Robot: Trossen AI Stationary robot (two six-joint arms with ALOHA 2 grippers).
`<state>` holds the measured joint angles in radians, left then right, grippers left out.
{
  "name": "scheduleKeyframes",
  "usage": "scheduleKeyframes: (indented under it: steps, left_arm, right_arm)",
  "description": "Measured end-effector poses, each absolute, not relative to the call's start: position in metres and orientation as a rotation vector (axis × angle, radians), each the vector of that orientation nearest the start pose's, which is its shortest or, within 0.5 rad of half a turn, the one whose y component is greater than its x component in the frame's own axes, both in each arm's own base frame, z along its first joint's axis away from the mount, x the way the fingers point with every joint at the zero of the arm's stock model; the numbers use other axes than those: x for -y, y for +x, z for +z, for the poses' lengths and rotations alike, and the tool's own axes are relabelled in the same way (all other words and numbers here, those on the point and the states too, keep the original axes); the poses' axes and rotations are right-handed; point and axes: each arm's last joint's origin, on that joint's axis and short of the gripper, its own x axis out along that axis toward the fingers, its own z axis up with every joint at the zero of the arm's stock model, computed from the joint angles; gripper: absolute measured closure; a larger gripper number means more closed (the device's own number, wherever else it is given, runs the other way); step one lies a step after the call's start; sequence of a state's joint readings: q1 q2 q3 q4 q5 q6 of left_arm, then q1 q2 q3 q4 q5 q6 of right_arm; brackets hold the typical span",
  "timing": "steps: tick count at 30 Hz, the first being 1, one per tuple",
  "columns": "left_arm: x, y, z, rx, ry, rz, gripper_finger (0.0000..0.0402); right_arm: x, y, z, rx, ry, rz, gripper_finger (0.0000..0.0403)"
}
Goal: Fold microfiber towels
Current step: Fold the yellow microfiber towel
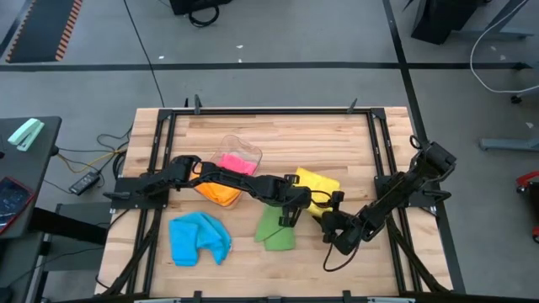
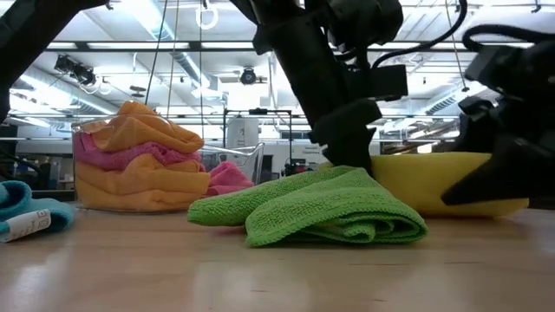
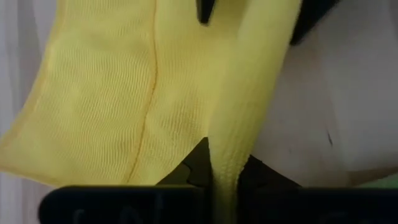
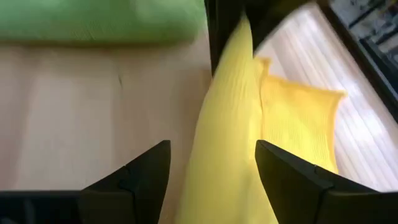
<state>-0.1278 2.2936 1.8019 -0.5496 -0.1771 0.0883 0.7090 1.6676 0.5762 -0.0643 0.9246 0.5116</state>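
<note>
So the yellow towel (image 1: 318, 187) is found right of centre in the overhead shot, lying on the table (image 1: 337, 135) just right of the green towel (image 1: 276, 229). One edge of it is pinched shut in the left tool (image 1: 310, 202), and the fold can be seen running right into the fingers in the left wrist shot. The right tool (image 1: 337, 229) is held wide apart astride the raised yellow edge, nothing gripped.

For a tidy fold, the lifted edge should probably be kept taut and laid square over the far edge before anything gets let go, or a crooked fold is likely.

The blue towel (image 1: 200, 238) sits lower left; orange and pink ones are stacked in the clear tub (image 1: 240, 158). A white tag (image 2: 31, 224) is seen on the blue one, with printed writing on it.
</note>
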Motion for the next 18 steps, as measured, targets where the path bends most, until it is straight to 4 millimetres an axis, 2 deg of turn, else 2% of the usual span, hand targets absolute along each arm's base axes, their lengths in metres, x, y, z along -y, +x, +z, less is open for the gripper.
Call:
scheduleKeyframes:
  steps: [4, 8, 13, 18]
  left_arm:
    - [0.057, 0.483, 0.16, -1.027, 0.235, -0.005, 0.0362]
    - [0.057, 0.482, 0.161, -1.034, 0.236, -0.008, 0.0376]
    - [0.057, 0.481, 0.16, -1.046, 0.223, -0.032, 0.0384]
    - [0.06, 0.483, 0.167, -1.045, 0.17, -0.122, 0.0368]
  right_arm:
    - [-0.139, 0.196, 0.095, -0.766, -0.346, -0.382, 0.016]
    - [-0.14, 0.192, 0.093, -0.809, -0.345, -0.367, 0.0174]
    - [-0.144, 0.186, 0.099, -0.804, -0.33, -0.339, 0.0215]
    - [-0.147, 0.182, 0.103, -0.802, -0.329, -0.316, 0.0266]
